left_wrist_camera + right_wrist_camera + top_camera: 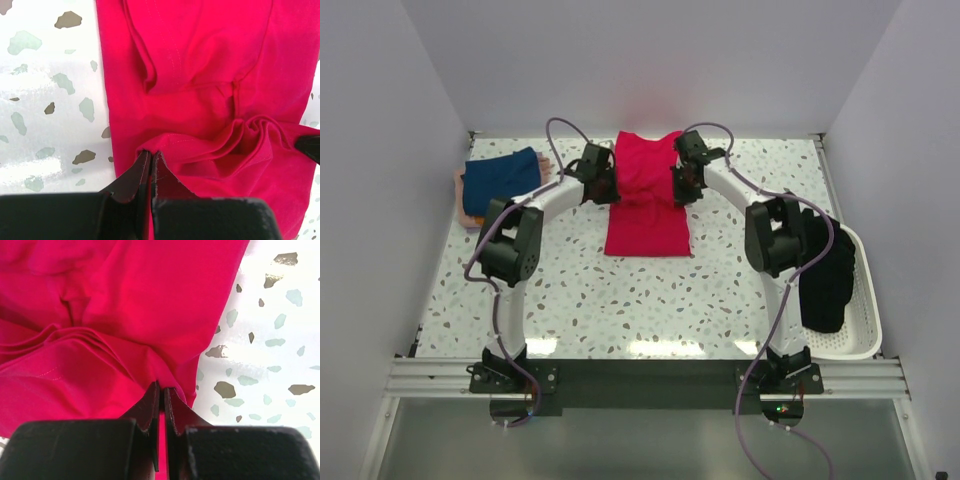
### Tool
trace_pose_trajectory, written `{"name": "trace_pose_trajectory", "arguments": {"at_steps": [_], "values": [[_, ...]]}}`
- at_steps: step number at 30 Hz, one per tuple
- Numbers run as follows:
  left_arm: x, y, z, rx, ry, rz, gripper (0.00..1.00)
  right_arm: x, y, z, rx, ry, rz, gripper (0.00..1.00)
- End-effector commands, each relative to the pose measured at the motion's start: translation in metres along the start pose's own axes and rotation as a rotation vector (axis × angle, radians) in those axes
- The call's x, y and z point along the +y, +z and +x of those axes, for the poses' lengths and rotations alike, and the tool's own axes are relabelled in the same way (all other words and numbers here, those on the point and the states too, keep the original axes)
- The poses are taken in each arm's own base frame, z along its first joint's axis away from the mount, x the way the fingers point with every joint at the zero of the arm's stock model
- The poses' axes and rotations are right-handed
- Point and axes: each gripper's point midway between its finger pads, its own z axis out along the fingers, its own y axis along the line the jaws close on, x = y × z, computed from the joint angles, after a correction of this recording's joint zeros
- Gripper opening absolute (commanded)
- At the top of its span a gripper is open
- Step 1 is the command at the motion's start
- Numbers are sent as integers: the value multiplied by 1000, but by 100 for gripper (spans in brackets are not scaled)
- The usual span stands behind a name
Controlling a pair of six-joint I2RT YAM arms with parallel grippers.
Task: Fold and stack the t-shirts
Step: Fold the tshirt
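Two end effectors [605, 188] [680, 188] pinch red t-shirt [647, 225], either side

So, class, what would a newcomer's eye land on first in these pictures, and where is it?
The bright red t-shirt at the far middle of the table, with the left gripper and right gripper each pinching a side edge so the cloth bunches between them. Then the navy t-shirt folded at the far left, and a black t-shirt draped over the white basket at the right.

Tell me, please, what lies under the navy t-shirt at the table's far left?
A pale pink t-shirt lies under the navy t-shirt; only its edge shows along the left side. The rest, and anything beneath, is covered.
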Motion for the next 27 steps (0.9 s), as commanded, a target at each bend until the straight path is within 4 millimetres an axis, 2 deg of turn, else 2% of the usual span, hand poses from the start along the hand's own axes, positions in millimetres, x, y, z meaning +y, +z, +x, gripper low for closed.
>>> {"name": "trace_pose_trajectory", "arguments": {"at_steps": [1,8,18,21,24,25,26,27], "values": [[-1,-5,-25,-49,11,11,0,-4,-9,-20,-38,-22,24,0],[7,-6,-30,-50,-14,-4,0,-8,-9,-24,-38,-25,45,0],[10,3,-32,-38,-20,-7,0,-13,-3,-21,-25,-23,62,0],[7,2,-38,-49,-21,-2,0,-14,-4,-22,-30,-21,68,0],[3,-4,-52,-88,-21,-1,0,-12,-9,-29,-52,-21,62,1],[1,-7,-57,-104,-20,4,22,-11,-16,-34,-70,-20,59,8],[-4,-17,-67,-137,-18,16,37,-10,-22,-38,-86,-20,52,20],[-6,-24,-78,-178,-18,17,51,-8,-28,-41,-98,-23,50,41]]}}
